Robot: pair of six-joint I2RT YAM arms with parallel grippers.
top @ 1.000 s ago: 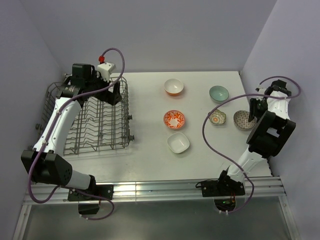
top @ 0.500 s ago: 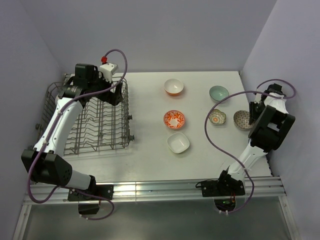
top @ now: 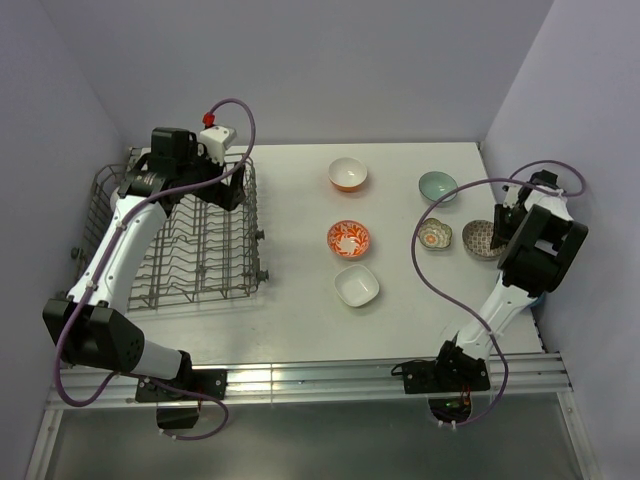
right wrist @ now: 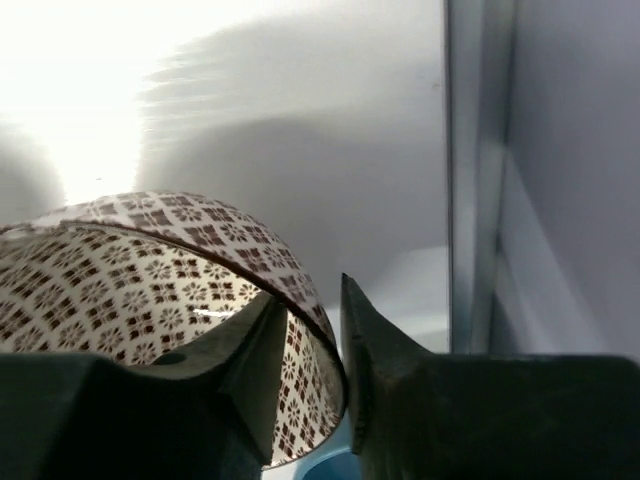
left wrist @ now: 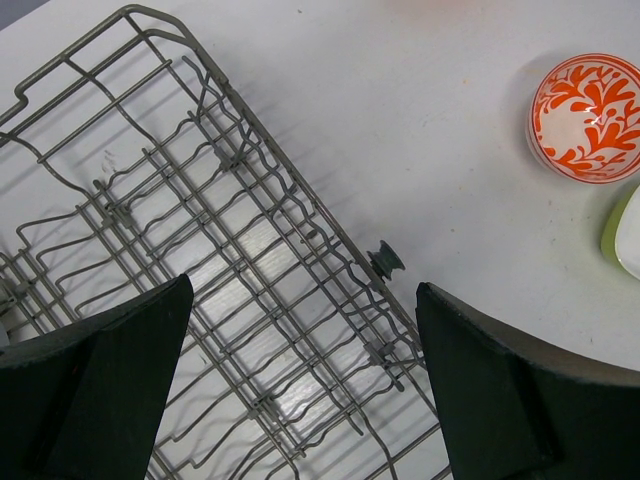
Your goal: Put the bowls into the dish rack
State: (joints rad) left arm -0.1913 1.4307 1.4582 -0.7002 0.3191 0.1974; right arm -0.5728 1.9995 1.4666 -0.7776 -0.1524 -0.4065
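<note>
At far R, patterned bowl rim sits btwn R fingers.

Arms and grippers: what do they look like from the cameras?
Both arms, the left arm and the right arm, have white links with bulky black joints and black bases. A purple cable loops along each. The left gripper carries a white block with a red cap. Its fingers are flat, black wedges, like the right gripper's.
</note>
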